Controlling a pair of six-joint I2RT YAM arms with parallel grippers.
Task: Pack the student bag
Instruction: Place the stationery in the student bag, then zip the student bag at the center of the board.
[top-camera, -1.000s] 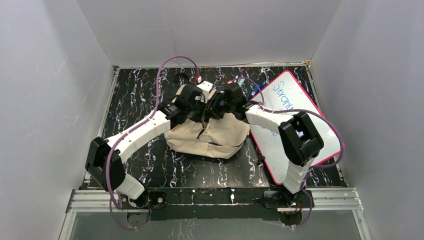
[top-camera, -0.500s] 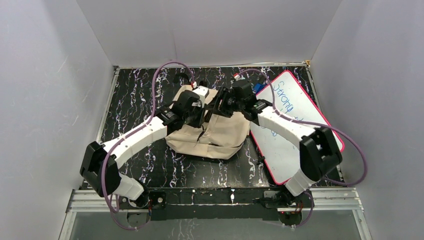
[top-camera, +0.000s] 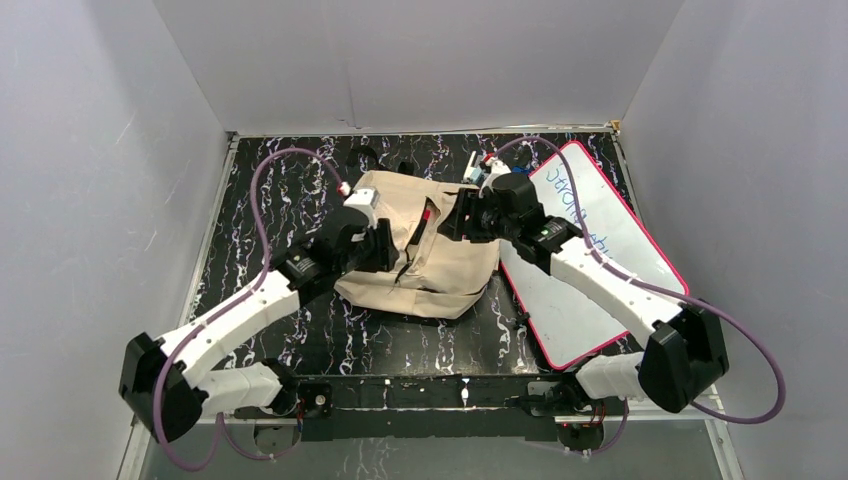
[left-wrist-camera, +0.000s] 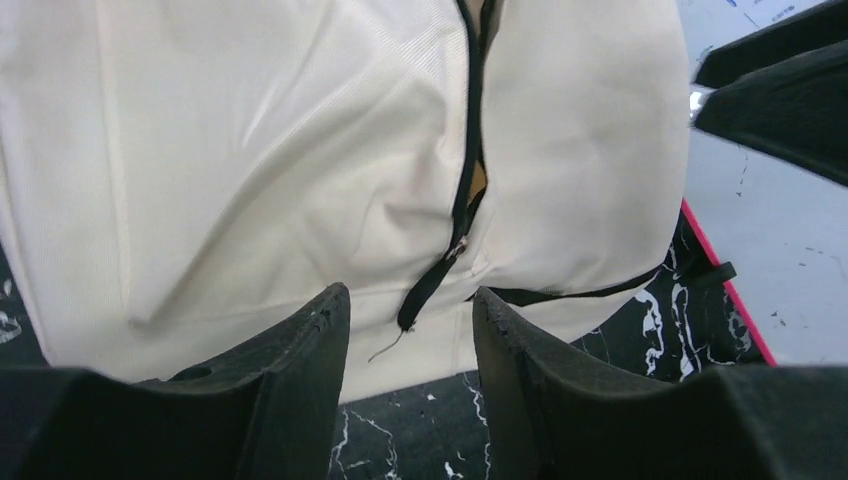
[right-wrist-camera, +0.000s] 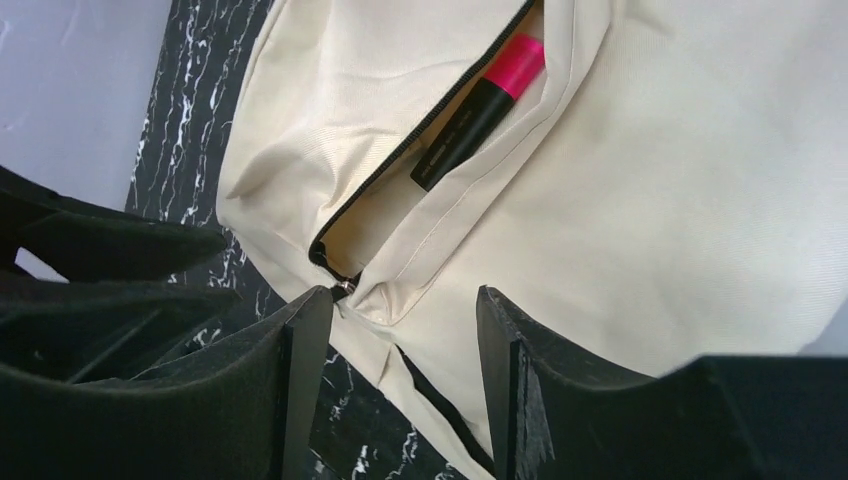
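Both pairs of jaws stand parted, and neither has hold of anything. From above, the left gripper (top-camera: 385, 250) sits over the left half of the student bag (top-camera: 440, 270), and the right gripper (top-camera: 455, 215) over its upper right part. The two face each other across the cream fabric at the centre of the frame.

In the left wrist view the bag fills the upper frame. Its black zipper (left-wrist-camera: 465, 190) runs down the middle, and the loose tail ends in the gap between the two dark fingers at the bottom edge. Whether those fingers touch the cloth cannot be told.

In the right wrist view the zipper is open. A pink and black marker (right-wrist-camera: 480, 110) lies inside the opening at upper centre. The closed end of the zipper sits just beside the tip of the finger on the left of the frame, too close to tell whether they touch.

The bag lies flat on the black marbled table (top-camera: 270, 200), its right edge beside the pink-framed whiteboard (top-camera: 630, 240)
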